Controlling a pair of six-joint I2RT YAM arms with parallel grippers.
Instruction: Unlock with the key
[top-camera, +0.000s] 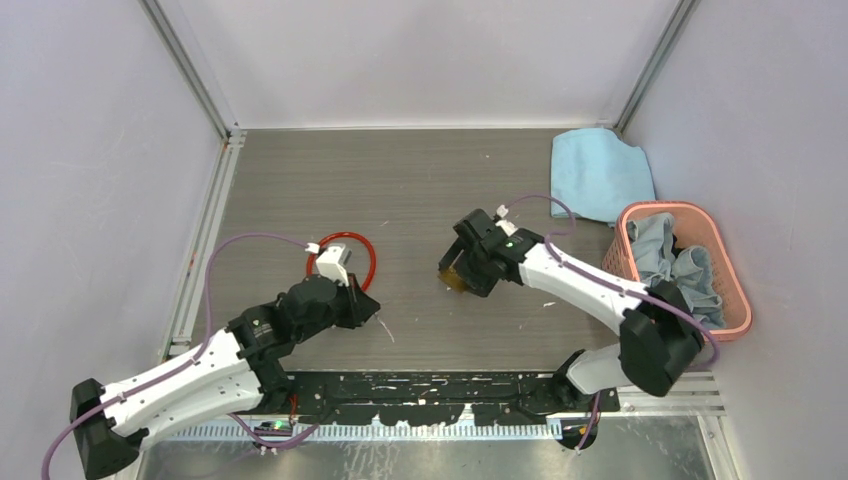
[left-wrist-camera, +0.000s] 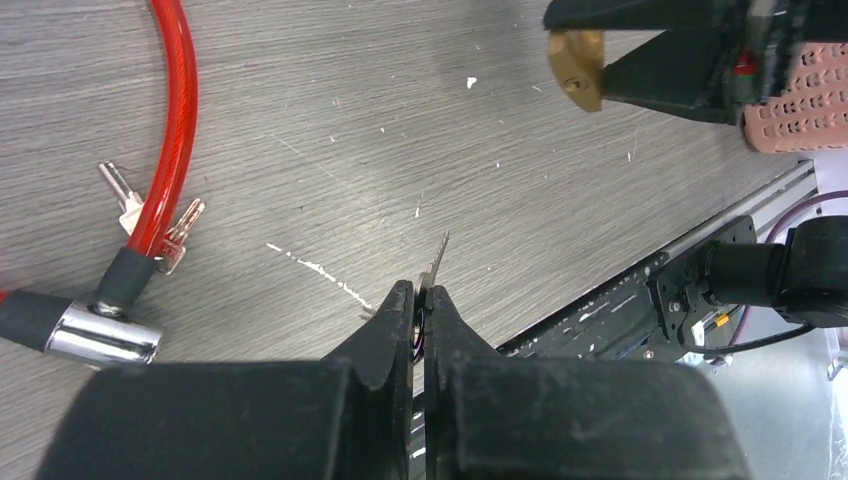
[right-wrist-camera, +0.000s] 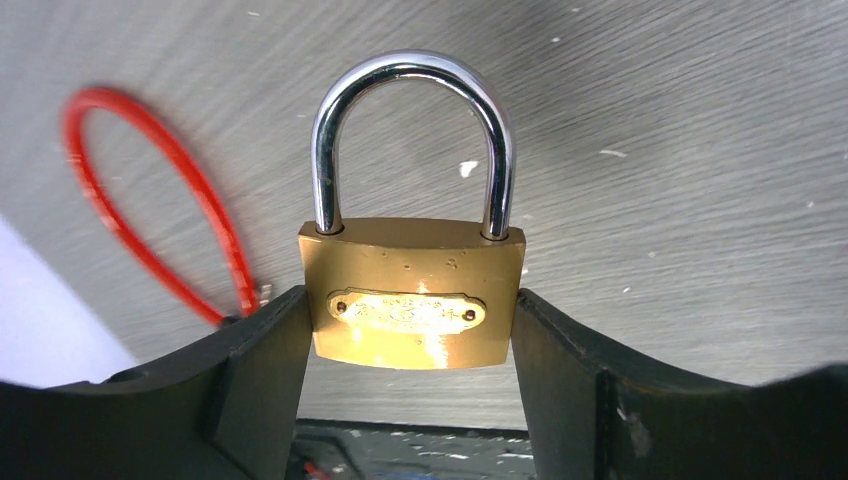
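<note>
My left gripper (left-wrist-camera: 421, 290) is shut on the key (left-wrist-camera: 438, 256). Its thin silvery blade sticks out edge-on between the fingertips, well above the table. In the top view the left gripper (top-camera: 372, 308) sits near the red cable loop. My right gripper (right-wrist-camera: 410, 300) is shut on the brass padlock (right-wrist-camera: 412, 292), gripping its two sides. The steel shackle (right-wrist-camera: 410, 80) is closed and points away from the wrist. The padlock (top-camera: 456, 278) is held at mid-table and also shows in the left wrist view (left-wrist-camera: 577, 65), far from the key's tip.
A red cable lock (top-camera: 340, 240) lies left of centre, with its metal end (left-wrist-camera: 95, 335) and two more small keys (left-wrist-camera: 178, 228) beside the cable. A blue cloth (top-camera: 598, 175) lies at the back right. A pink basket (top-camera: 735, 300) of cloths stands at the right.
</note>
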